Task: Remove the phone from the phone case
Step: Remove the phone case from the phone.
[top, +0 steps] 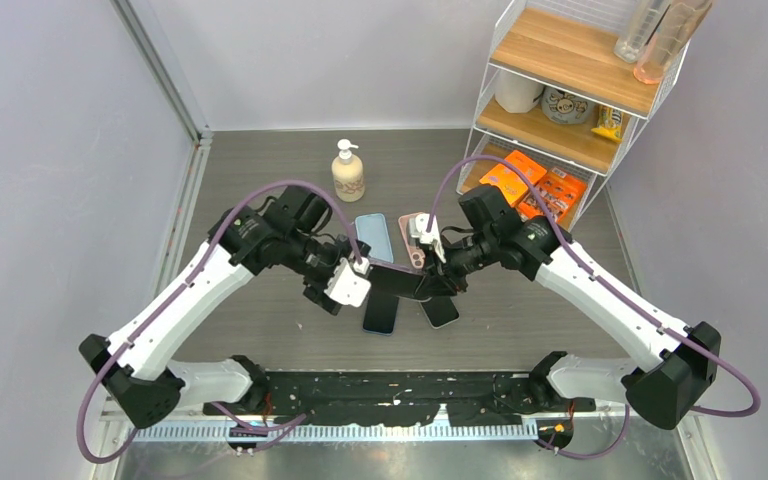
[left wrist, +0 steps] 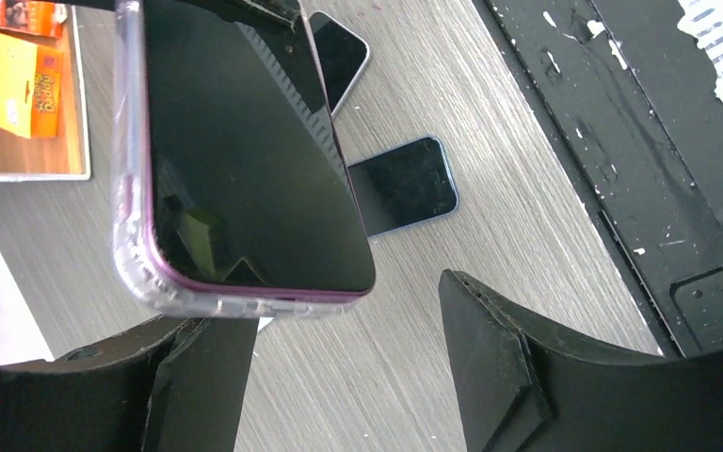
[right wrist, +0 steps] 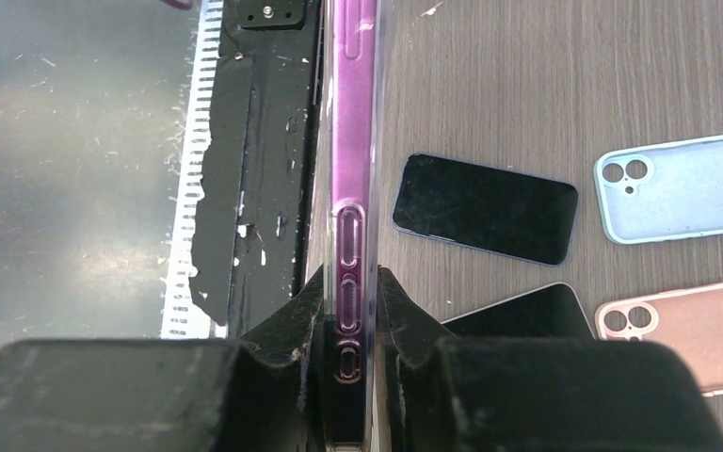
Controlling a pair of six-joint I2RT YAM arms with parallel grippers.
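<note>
A purple phone in a clear case (right wrist: pixel 353 188) is held edge-up above the table. My right gripper (right wrist: pixel 351 320) is shut on its screen and back, near one end. In the left wrist view the cased phone (left wrist: pixel 235 151) shows its dark screen, with its free end just above my left finger (left wrist: pixel 198 377). My left gripper (left wrist: pixel 348 367) is open, and nothing but bare table shows between its jaws. In the top view the phone (top: pixel 395 278) spans between the left gripper (top: pixel 348 285) and the right gripper (top: pixel 430 272).
Two bare dark phones (top: pixel 381 314) (top: pixel 441 311) lie on the table below the grippers. An empty blue case (top: pixel 373 237) and a pink case (top: pixel 410 232) lie behind. A soap bottle (top: pixel 348 172) stands at the back, and a wire shelf rack (top: pixel 570 90) at the back right.
</note>
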